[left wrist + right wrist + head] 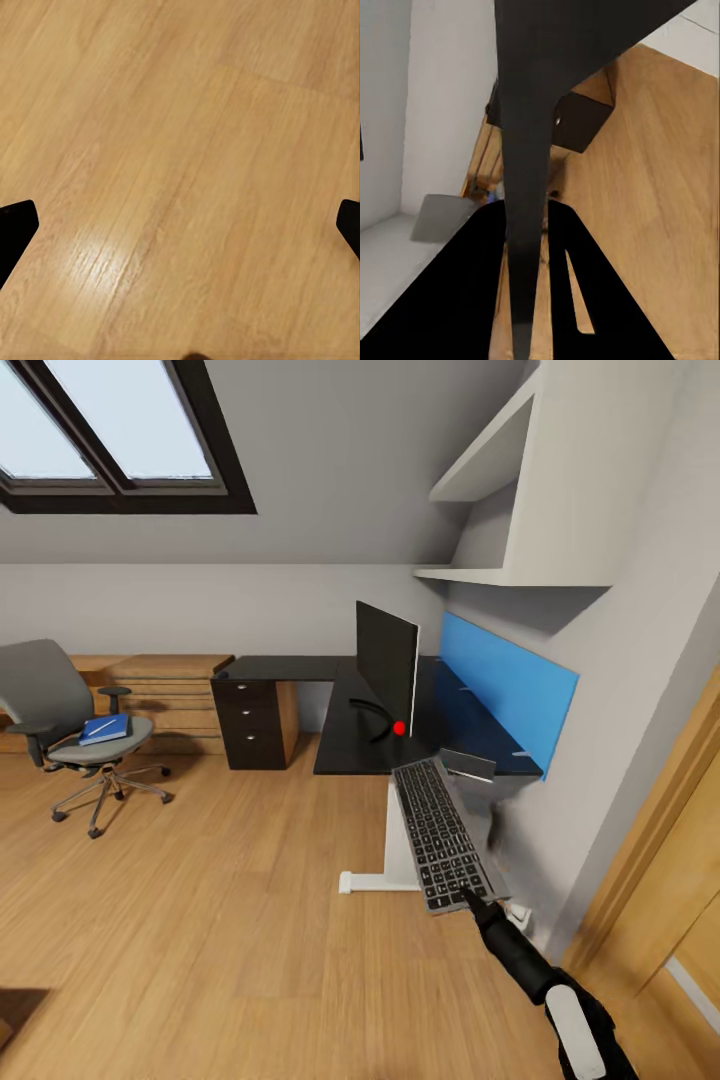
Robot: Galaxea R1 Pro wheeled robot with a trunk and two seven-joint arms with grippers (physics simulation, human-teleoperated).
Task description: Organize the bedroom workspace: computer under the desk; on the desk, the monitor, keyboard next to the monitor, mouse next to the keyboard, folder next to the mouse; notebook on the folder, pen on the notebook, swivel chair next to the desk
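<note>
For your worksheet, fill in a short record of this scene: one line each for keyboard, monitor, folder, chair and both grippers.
keyboard: held in the air at its near end, before the desk
monitor: upright on desk
folder: lying on chair seat
chair: apart from desk, by wooden drawers
right gripper: shut on keyboard
left gripper: open above bare floor

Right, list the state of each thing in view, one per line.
keyboard: held off the floor in the right pincer, near the desk's end.
monitor: upright on the desk.
folder: lying on the swivel chair seat.
left pincer: open, over bare floor.
</note>
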